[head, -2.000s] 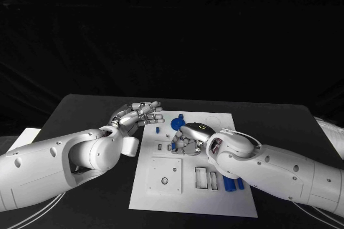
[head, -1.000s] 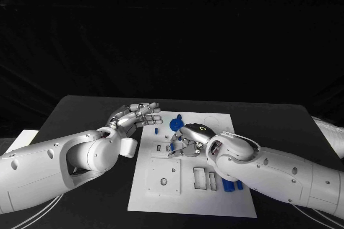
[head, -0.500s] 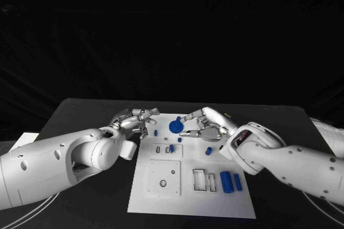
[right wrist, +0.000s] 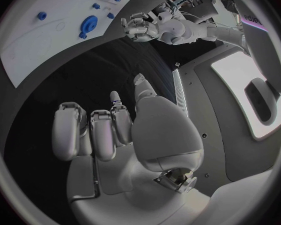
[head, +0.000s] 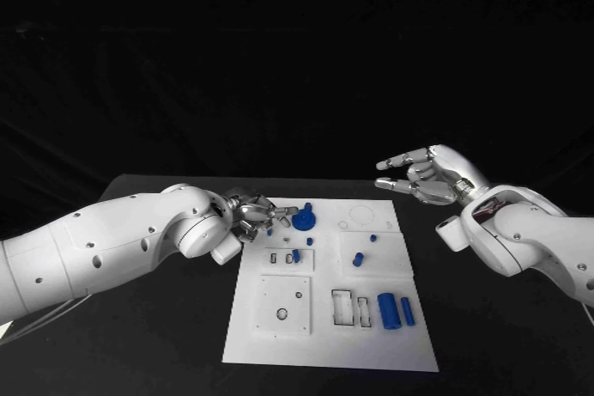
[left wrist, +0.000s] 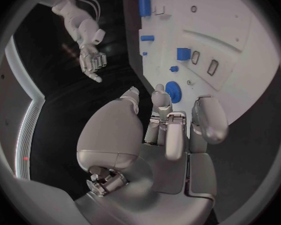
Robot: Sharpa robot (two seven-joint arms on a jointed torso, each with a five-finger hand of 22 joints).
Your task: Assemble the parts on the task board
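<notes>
Head view: blue gear-like part [head: 305, 218] sits on far-left area of task board [head: 332, 344], mid desk [head: 161, 319]. Left hand [head: 257, 216] just beside it, fingers loosely curled, holding nothing that I can see. Right hand [head: 425, 178] raised well off to far right, fingers apart, empty. Judgement: bring left fingers onto gear from both sides, grip evenly, lift straight w/o knocking nearby small pieces
</notes>
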